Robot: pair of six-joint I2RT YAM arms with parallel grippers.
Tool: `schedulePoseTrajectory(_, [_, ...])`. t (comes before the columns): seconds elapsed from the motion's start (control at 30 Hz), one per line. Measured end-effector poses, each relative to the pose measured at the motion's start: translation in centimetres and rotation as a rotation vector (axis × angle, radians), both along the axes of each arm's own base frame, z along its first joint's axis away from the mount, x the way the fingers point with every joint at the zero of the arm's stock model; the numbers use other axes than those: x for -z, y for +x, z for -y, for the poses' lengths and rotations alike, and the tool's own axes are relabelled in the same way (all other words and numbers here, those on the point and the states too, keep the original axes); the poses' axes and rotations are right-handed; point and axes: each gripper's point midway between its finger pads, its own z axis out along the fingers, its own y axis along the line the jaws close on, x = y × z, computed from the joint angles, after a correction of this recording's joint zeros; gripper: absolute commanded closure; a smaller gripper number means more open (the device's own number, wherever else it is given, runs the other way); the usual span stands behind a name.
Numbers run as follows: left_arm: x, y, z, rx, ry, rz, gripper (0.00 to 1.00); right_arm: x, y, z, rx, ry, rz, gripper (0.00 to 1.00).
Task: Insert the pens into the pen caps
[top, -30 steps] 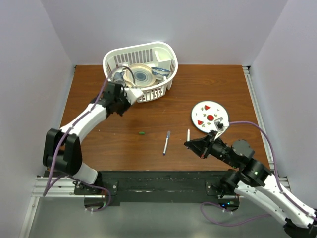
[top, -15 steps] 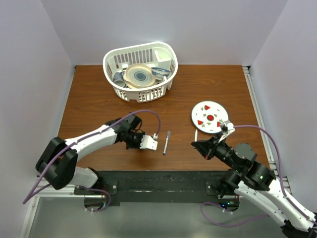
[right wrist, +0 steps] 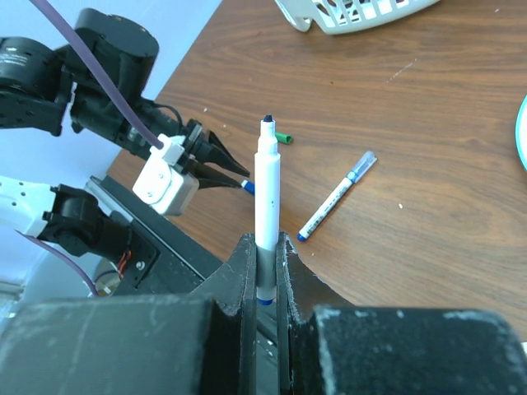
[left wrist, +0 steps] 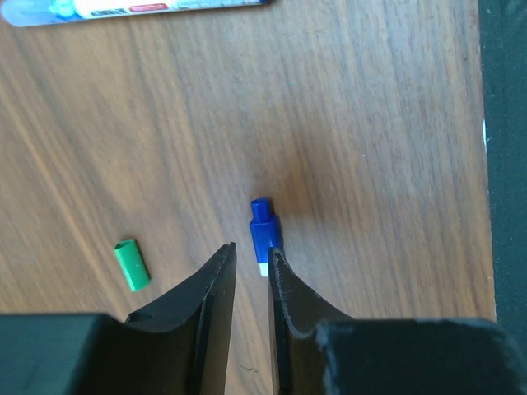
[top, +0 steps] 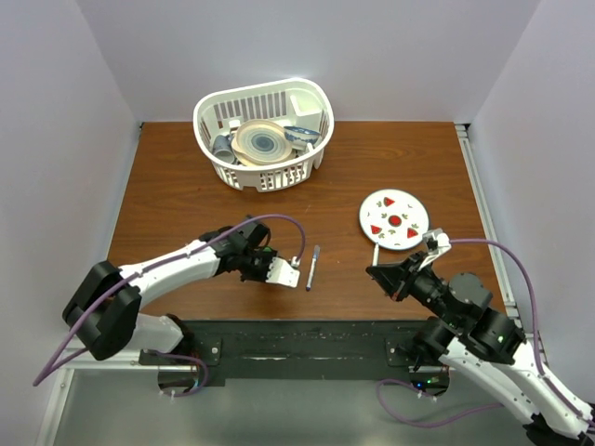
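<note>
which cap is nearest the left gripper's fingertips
The blue cap, lying just ahead of the left gripper at its tips; the green cap lies off to one side.

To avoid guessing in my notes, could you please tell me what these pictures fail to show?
Green cap: top view, partly hidden under the left arm.
Table pen: left wrist view, cut off by the top edge.
Basket: right wrist view, cut off by the top edge.
Held pen: lower end partly hidden inside the right gripper.
</note>
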Motion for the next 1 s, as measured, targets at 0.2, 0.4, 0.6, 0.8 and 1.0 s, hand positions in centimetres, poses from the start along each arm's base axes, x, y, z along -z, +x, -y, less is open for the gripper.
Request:
schedulePoseTrajectory(0.2, [1.7, -0.5, -0.5, -0.012, 0.063, -0.044, 0.74, 0.1, -0.2, 0.4, 0.010, 0.002, -0.002, 1.00])
schedulePoseTrajectory(0.4, [-2.2, 1.1, -0.1, -0.109, -0.013, 0.063, 0.20, 0.3, -0.3, 0.8, 0.022, -0.002, -0.005, 1.00])
schedulePoseTrajectory(0.6, [-19.2, 4.9, 1.9, -0.396, -0.502, 0.351, 0.00, 0.7, -0.2, 1.2, 0.042, -0.016, -0.014, 1.00])
schedulePoseTrajectory(0.8, [-27.8, 7.4, -1.2, -0.873, -0.860, 0.386, 0.10, 0.7, -0.1, 1.3, 0.044, -0.015, -0.013, 1.00])
schedulePoseTrajectory(1.0, [-22.9, 8.2, -2.6, -1.512, -1.023, -0.016, 0.34, 0.7, -0.1, 1.3, 0.046, -0.016, -0.013, 1.00])
